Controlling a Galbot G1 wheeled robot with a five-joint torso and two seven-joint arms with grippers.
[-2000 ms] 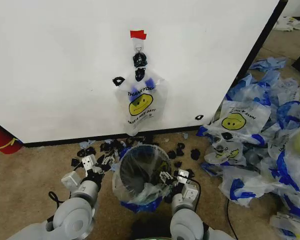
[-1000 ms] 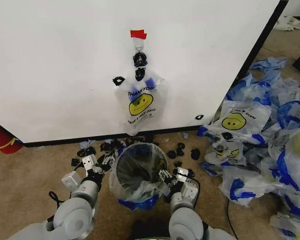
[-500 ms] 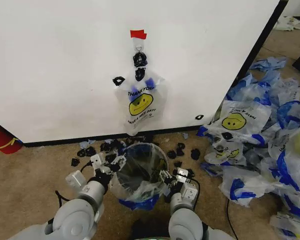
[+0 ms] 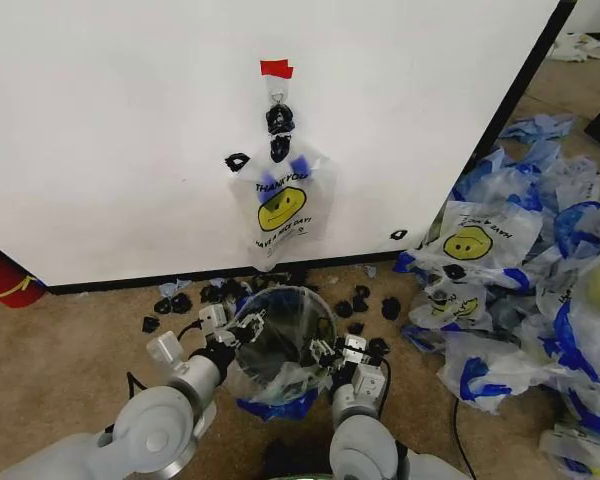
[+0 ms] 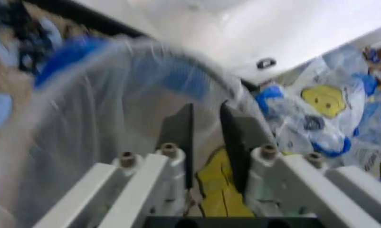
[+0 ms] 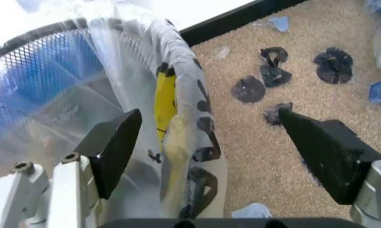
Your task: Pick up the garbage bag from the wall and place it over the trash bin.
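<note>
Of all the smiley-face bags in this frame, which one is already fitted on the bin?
The garbage bag stretched over the trash bin rim, between the left claw and right claw. Another hangs on the wall; the rest lie heaped on the floor.

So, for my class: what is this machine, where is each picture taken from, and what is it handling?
A wheeled robot with two arms ending in grippers. One picture looks down from its head; the others come from cameras on its wrists. On the carpet stands a black bin with a smiley bag draped over it. The left gripper is at the rim; the right gripper, open, straddles it. Another bag hangs on the white wall; a heap of bags lies at right.
</note>
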